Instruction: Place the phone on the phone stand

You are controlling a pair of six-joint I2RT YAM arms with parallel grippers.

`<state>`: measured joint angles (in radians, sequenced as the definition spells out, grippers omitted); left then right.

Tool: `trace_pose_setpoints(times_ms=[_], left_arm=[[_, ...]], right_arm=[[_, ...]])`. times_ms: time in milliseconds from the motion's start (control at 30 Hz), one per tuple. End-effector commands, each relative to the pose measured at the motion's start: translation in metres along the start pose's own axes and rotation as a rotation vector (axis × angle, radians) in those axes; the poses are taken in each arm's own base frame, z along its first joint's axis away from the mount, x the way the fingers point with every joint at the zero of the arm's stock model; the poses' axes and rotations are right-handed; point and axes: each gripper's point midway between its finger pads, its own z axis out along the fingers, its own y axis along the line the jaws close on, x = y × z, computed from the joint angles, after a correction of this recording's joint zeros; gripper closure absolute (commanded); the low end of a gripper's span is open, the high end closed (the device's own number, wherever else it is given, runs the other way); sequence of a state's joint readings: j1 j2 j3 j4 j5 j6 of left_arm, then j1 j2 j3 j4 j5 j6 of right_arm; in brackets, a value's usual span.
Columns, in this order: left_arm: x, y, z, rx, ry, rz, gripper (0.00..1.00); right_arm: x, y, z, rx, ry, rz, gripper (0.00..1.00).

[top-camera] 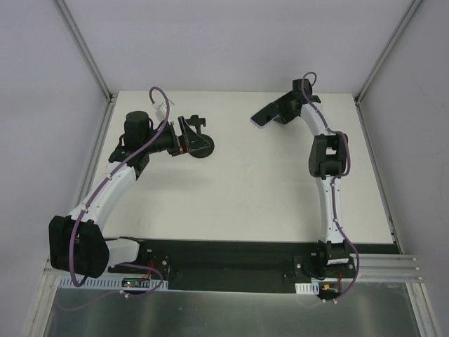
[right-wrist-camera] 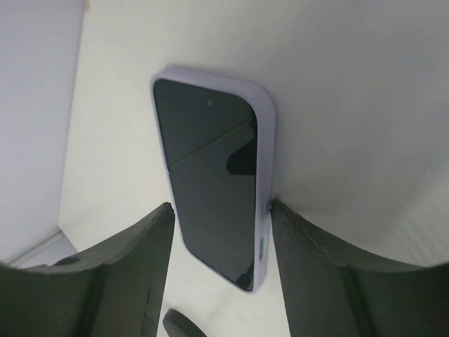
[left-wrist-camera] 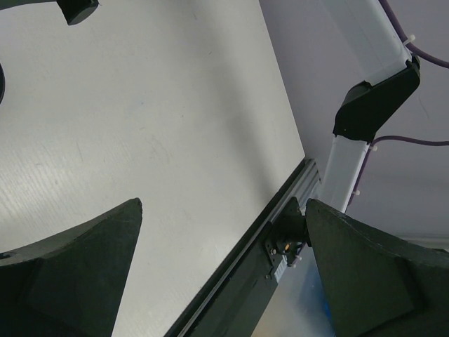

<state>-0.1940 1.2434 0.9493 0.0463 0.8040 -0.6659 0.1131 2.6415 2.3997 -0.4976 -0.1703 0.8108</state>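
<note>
Wrist view shows phone (right-wrist-camera: 214, 182) seemingly pinched between right fingers (right-wrist-camera: 316, 274); overhead hides contact.

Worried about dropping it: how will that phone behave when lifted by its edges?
Probably stiff: the phone looks like a flat, rigid slab. Its glossy screen hints at fragility; the pale case edge may grip better than glass.

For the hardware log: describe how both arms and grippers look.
The left arm and right arm: white links, black joints, a purple cable along each. The left gripper and right gripper: matte black, broad wedge fingers.
</note>
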Motion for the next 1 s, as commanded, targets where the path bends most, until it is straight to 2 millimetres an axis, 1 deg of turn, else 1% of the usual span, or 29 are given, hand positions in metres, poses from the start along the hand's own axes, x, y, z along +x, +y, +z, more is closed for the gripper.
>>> trace_pose_setpoints(times_ms=[0,100,133,167,233,333,367,400,433,500,533,600,633,700,767,833,867,933,967], left_arm=[[-0.005,-0.007,-0.003,0.036,-0.016,0.022,0.01],[-0.006,-0.009,-0.004,0.039,-0.019,0.026,0.01],[-0.007,-0.009,-0.004,0.038,-0.022,0.027,0.01],[-0.007,-0.009,-0.005,0.039,-0.024,0.029,0.01],[-0.007,-0.01,-0.006,0.04,-0.027,0.03,0.01],[-0.007,-0.013,-0.006,0.046,-0.028,0.034,0.01],[-0.007,-0.013,-0.007,0.047,-0.028,0.035,0.01],[-0.007,-0.013,-0.007,0.048,-0.03,0.036,0.01],[-0.008,-0.013,-0.007,0.046,-0.032,0.036,0.01],[-0.007,-0.014,-0.007,0.051,-0.03,0.035,0.01],[-0.008,-0.015,-0.007,0.051,-0.033,0.039,0.01],[-0.008,-0.015,-0.008,0.051,-0.035,0.04,0.01],[-0.007,-0.014,-0.008,0.049,-0.033,0.038,0.01],[-0.008,-0.015,-0.009,0.05,-0.037,0.041,0.01],[-0.008,-0.015,-0.009,0.05,-0.039,0.042,0.01],[-0.008,-0.017,-0.009,0.053,-0.04,0.047,0.01],[-0.008,-0.017,-0.009,0.053,-0.04,0.047,0.01],[-0.009,-0.017,-0.01,0.053,-0.045,0.053,0.01],[-0.008,-0.017,-0.01,0.053,-0.043,0.056,0.01]], right_arm=[[0.033,0.0,-0.025,0.07,0.083,-0.069,0.42],[0.038,0.001,-0.028,0.079,0.096,-0.103,0.48],[0.042,-0.002,-0.025,0.087,0.107,-0.109,0.55],[0.042,0.0,-0.028,0.09,0.114,-0.11,0.6],[0.044,-0.002,-0.028,0.092,0.128,-0.106,0.69],[0.049,-0.003,-0.03,0.099,0.138,-0.13,0.76],[0.05,-0.005,-0.03,0.108,0.135,-0.141,0.76],[0.05,-0.002,-0.031,0.101,0.132,-0.151,0.78],[0.052,-0.003,-0.03,0.107,0.134,-0.156,0.81],[0.053,-0.005,-0.03,0.11,0.142,-0.161,0.83],[0.056,-0.007,-0.028,0.118,0.149,-0.16,0.87],[0.06,-0.01,-0.027,0.122,0.172,-0.154,0.9],[0.063,-0.011,-0.025,0.122,0.186,-0.153,0.94],[0.069,-0.012,-0.027,0.132,0.2,-0.168,0.98],[0.076,-0.016,-0.029,0.144,0.222,-0.175,0.99],[0.088,-0.022,-0.03,0.159,0.264,-0.179,0.99],[0.096,-0.023,-0.033,0.162,0.292,-0.187,0.99],[0.105,-0.024,-0.039,0.164,0.32,-0.234,0.99],[0.116,-0.029,-0.041,0.166,0.355,-0.247,0.99]])
